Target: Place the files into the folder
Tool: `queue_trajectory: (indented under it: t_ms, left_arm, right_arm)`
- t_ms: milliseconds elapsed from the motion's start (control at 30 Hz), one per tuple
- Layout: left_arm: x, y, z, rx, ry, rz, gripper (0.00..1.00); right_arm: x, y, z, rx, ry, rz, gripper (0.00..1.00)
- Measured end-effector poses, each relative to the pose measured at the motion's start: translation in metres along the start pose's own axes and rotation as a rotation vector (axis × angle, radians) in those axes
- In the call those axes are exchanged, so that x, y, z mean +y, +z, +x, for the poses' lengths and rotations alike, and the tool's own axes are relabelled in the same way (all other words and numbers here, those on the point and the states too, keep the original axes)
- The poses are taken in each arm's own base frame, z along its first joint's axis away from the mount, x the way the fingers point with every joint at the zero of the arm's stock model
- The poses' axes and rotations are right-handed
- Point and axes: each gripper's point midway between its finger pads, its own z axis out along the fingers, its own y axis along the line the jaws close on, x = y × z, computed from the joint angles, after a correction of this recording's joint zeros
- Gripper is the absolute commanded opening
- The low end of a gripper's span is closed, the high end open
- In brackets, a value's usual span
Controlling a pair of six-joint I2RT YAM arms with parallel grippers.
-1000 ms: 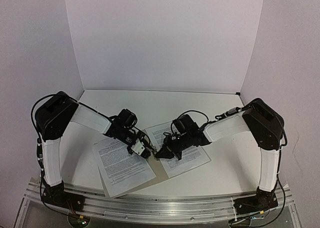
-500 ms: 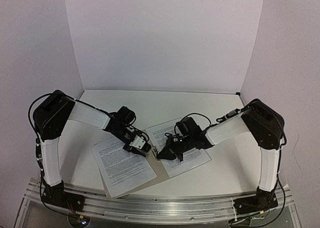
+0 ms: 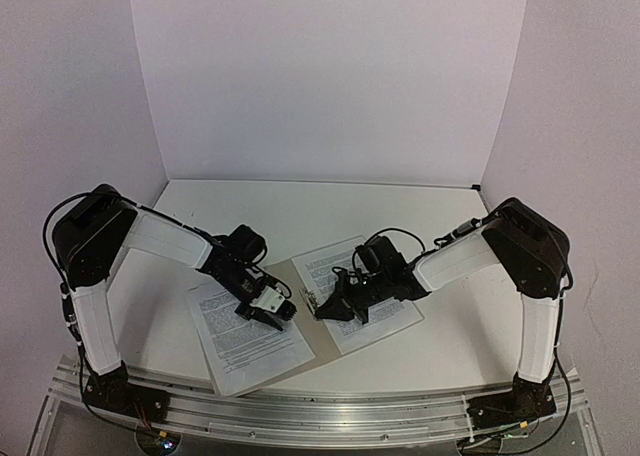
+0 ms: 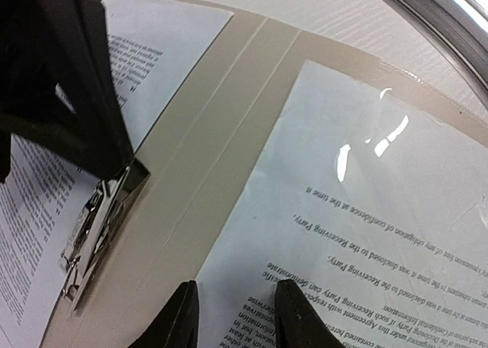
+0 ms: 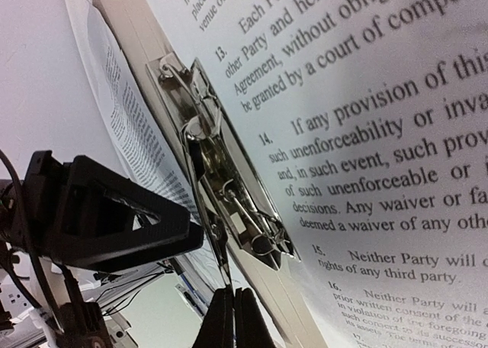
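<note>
The folder [image 3: 287, 274] lies open and flat, a beige spine band [image 4: 213, 149] between two files. One file [image 3: 245, 341] covers its left half, another [image 3: 392, 321] its right half. My left gripper [image 3: 278, 318] is open, its fingertips [image 4: 293, 321] low over the inner corner of the left file [image 4: 366, 211], nothing between them. My right gripper [image 3: 318, 309] is shut on the thin raised lever of the metal clip [image 5: 229, 188] at the spine, beside the right file [image 5: 366, 134]. The clip [image 4: 99, 226] also shows in the left wrist view.
The white table [image 3: 300, 211] is walled by white panels at the back and sides. An aluminium rail [image 3: 330, 416] runs along the near edge, close to the folder's front corner. The two grippers sit a few centimetres apart, the left over the left file, the right at the spine.
My left gripper has drawn back from the spine toward the near-left, onto the left file, and its jaws have parted. The right gripper has stayed shut at the clip.
</note>
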Motion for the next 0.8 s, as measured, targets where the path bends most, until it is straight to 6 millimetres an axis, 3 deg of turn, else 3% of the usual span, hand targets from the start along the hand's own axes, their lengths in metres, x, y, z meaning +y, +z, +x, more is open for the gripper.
queue_trajectory:
  t_ms: [233,800]
  left_arm:
    - [-0.011,0.002,-0.007,0.028,0.196,-0.009,0.33]
    - [-0.010,0.003,-0.008,0.032,0.246,-0.022,0.31]
  right_arm:
    - [-0.001,0.000,-0.002,-0.005,-0.008,0.024,0.00]
    - [-0.010,0.000,-0.006,-0.036,-0.032,0.075,0.00]
